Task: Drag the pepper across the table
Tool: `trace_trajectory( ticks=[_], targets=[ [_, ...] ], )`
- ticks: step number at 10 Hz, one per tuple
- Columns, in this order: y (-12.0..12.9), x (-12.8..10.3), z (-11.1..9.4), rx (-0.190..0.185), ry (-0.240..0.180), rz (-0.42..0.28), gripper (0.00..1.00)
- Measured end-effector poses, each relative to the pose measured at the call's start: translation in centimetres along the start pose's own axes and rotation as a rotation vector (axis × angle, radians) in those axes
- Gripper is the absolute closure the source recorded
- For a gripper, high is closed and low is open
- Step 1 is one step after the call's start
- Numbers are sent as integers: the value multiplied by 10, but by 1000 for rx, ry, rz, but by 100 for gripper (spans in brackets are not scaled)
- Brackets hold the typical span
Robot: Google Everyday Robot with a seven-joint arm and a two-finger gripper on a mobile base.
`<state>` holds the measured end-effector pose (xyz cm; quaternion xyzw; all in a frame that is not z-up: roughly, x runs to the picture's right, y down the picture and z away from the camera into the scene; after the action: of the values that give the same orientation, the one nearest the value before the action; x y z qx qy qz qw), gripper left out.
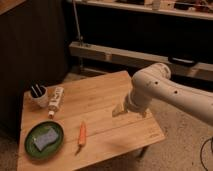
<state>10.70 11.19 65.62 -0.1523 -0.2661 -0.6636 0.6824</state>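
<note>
The pepper (82,134) lies flat on the table (102,92), close to the near edge and just right of a green plate (30,149) that carries a blue-grey sponge (45,138). Its long axis runs almost straight from far to near, with the darker tip pointing at the near edge. The gripper (119,111) hangs well above the table's right half, on the end of the white arm (155,87) that reaches in from the right, and its fingers stand apart with nothing between them. From the fingers the pepper lies to the left and somewhat nearer, apart from them with bare wood between. The coming move therefore looks like a reach left and toward the near edge, coming down so that the fingers straddle the pepper across its slim width. At the far left stand a white cup (38,96) and a white tube (56,99) with dark lettering, well clear of that path.
</note>
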Motion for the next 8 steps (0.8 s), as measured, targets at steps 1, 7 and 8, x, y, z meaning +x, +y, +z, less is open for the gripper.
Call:
trace_trajectory(
  ticks=[1, 7, 8],
  targets=[
    [0, 0, 0, 0, 0, 0, 20],
    [-10, -1, 3, -42, 6, -31, 20],
    [-20, 1, 8, -58, 8, -49, 20]
  ],
)
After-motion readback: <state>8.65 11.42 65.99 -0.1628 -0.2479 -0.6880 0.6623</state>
